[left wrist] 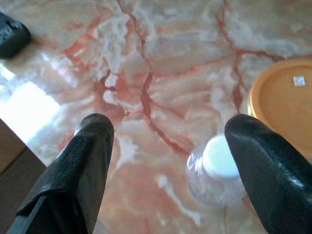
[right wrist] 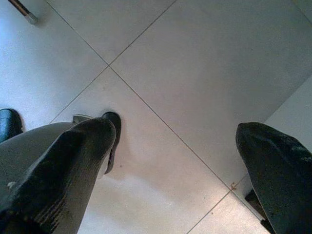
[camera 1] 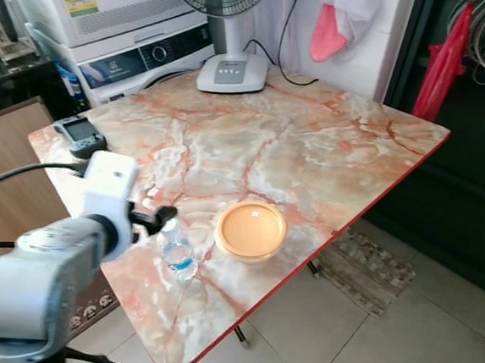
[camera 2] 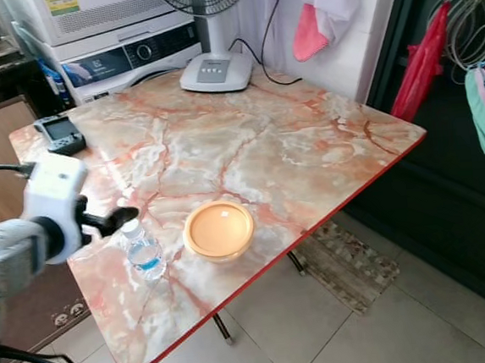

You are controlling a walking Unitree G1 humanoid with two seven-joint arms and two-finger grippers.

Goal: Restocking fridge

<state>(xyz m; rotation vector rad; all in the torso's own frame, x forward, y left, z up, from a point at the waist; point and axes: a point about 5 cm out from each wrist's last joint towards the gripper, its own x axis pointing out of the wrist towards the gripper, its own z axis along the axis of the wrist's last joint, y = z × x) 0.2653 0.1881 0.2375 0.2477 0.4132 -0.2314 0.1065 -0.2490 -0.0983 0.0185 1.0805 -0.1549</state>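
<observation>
A small clear water bottle [camera 1: 178,251] with a white cap and blue label stands upright near the front left of the marble table [camera 1: 308,150]. Beside it on the right sits a round orange container [camera 1: 250,230] with its lid on. My left gripper [camera 1: 159,215] hovers open just above and behind the bottle, apart from it. In the left wrist view the bottle's cap [left wrist: 219,157] lies close to one black finger [left wrist: 258,161], with the other finger [left wrist: 83,161] well clear. My right gripper [right wrist: 175,131] hangs open over the tiled floor.
A fan's white base [camera 1: 231,70] stands at the table's far edge and a dark handheld device [camera 1: 79,134] lies at its left corner. A washing machine [camera 1: 142,58] is behind. A patterned mat [camera 1: 365,268] lies on the floor under the table's right edge.
</observation>
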